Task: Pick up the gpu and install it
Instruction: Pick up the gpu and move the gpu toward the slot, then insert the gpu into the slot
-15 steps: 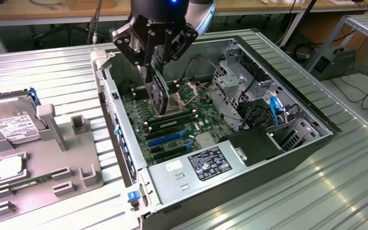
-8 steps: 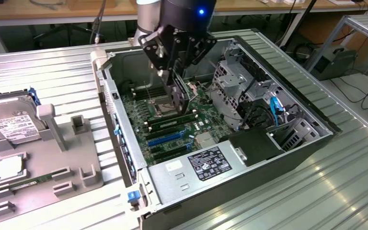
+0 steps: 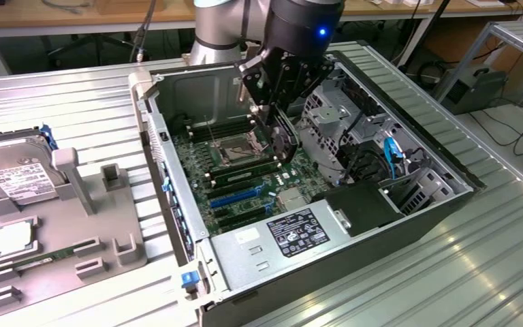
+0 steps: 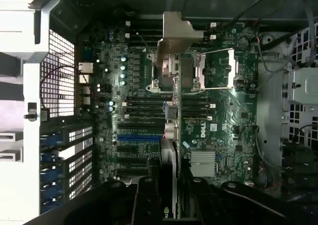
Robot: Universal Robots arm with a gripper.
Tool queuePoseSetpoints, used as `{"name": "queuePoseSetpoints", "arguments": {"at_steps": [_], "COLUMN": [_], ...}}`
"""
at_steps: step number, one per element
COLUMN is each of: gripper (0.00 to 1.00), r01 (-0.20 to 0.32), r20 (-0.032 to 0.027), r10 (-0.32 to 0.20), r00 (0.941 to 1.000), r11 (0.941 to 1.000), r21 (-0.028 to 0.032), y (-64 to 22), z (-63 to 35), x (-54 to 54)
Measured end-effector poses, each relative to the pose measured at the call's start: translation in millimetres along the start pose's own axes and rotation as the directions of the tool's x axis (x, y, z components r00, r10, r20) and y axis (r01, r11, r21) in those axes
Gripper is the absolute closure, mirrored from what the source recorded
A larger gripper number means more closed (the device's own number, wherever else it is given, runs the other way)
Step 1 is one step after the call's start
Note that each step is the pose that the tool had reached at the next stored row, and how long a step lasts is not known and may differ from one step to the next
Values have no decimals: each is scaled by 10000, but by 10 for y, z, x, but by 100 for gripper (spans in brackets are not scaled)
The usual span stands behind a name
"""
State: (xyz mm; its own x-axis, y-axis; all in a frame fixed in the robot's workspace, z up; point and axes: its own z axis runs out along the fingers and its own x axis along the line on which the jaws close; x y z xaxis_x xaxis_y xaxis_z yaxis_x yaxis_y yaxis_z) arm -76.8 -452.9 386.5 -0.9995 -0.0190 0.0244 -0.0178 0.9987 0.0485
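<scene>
Computer case [image 3: 243,279], open-sided, lying on the ribbed metal desk [image 3: 479,272]; labelled power supply [image 3: 291,231] at the near end. Motherboard [image 3: 243,174] beyond it: blue expansion slot [image 3: 229,197], then memory slots, then the bare CPU socket [image 3: 240,148].

Item carried: gpu [image 3: 284,139], on edge over the socket and memory slots, silver bracket [image 4: 176,34] at its far end; not seated.

Gripper [image 3: 275,112], inside the case, clenched on the gpu's upper edge.

Hazards, judged:
- The card's length runs across the slots rather than along them, so lowering it here could strike the socket.
- The bracket may snag the case wall.
- The thin-edge grasp may let the card tilt.
</scene>
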Motion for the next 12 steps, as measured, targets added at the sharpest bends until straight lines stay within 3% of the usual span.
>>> {"name": "queuePoseSetpoints", "arguments": {"at_steps": [12], "gripper": [74], "r01": [-3], "r20": [-12], "r10": [3], "r00": [10000], "r11": [10000], "r21": [-3], "y": [0], "z": [0], "x": [-2]}}
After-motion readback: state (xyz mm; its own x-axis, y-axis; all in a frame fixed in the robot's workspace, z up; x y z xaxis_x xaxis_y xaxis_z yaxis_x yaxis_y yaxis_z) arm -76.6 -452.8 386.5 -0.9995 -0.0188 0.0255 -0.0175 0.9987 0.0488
